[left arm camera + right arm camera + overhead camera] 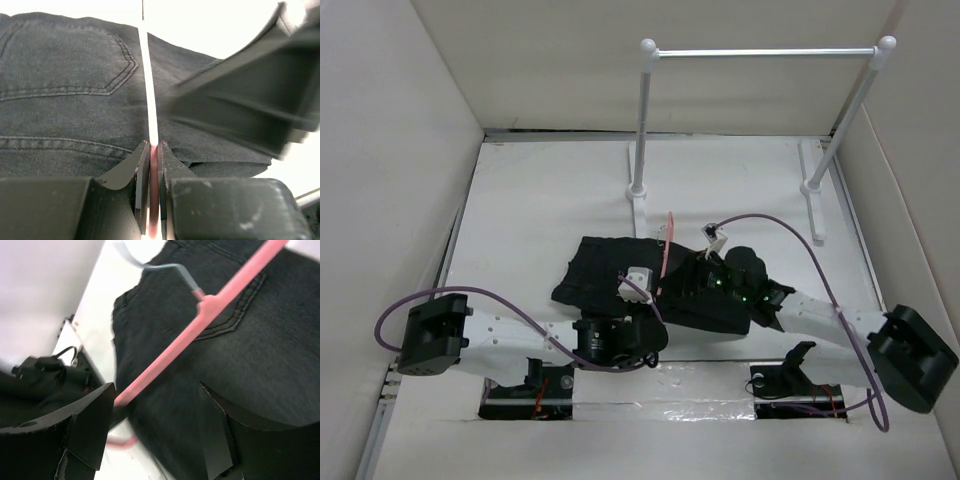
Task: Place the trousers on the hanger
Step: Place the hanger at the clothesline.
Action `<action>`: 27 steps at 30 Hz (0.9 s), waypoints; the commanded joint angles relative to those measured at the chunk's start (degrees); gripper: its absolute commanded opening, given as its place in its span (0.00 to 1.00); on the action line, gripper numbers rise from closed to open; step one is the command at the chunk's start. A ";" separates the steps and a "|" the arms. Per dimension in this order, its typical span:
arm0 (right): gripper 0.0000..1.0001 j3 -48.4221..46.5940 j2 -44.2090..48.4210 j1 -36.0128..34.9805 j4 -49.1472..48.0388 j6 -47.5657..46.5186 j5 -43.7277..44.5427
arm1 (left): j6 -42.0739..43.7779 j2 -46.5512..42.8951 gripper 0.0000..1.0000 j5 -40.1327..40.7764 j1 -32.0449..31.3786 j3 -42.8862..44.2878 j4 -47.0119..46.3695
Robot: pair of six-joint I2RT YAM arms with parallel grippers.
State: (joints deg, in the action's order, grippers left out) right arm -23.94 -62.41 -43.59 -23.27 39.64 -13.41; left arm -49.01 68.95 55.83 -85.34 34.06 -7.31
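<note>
The black trousers (pixel 605 270) lie folded in the middle of the table. The thin pink hanger (pixel 666 250) stands over their right part. My left gripper (pixel 653 298) is shut on the hanger's bar; in the left wrist view the jaws (pixel 154 147) pinch the pale bar (pixel 149 90), which runs up across the trousers (pixel 65 90). My right gripper (pixel 698 272) is open just above the trousers. In the right wrist view (pixel 155 390) the hanger (pixel 200 325) with its metal hook (pixel 170 270) crosses the trousers (pixel 260 355) between the open fingers, touching neither.
A white rail (pixel 760 52) on two posts stands at the back of the table. White walls close in the left, right and back. My left arm (pixel 40 380) shows at the left of the right wrist view.
</note>
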 commanded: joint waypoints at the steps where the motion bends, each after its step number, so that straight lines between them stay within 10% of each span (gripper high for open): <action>1: 0.70 -1.98 -6.73 -0.70 -12.94 6.50 3.56 | 1.47 0.92 0.00 6.56 -2.55 5.22 -2.63; 10: 0.58 -1.01 -12.12 -4.48 -20.41 10.81 6.20 | -0.03 1.46 0.00 7.10 -4.40 4.35 -4.19; 20: 0.13 -1.90 -8.52 -6.33 -19.54 13.88 6.20 | 3.13 -1.44 0.00 9.47 -4.92 4.69 -5.52; 27: 0.00 -7.78 -2.90 -1.94 -13.30 15.03 2.25 | 19.20 -7.41 0.00 11.67 -4.13 11.01 -12.19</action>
State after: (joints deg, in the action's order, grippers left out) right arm -27.14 -68.18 -47.64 -36.99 57.54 -7.84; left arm -39.40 67.13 62.46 -90.17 38.15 -10.50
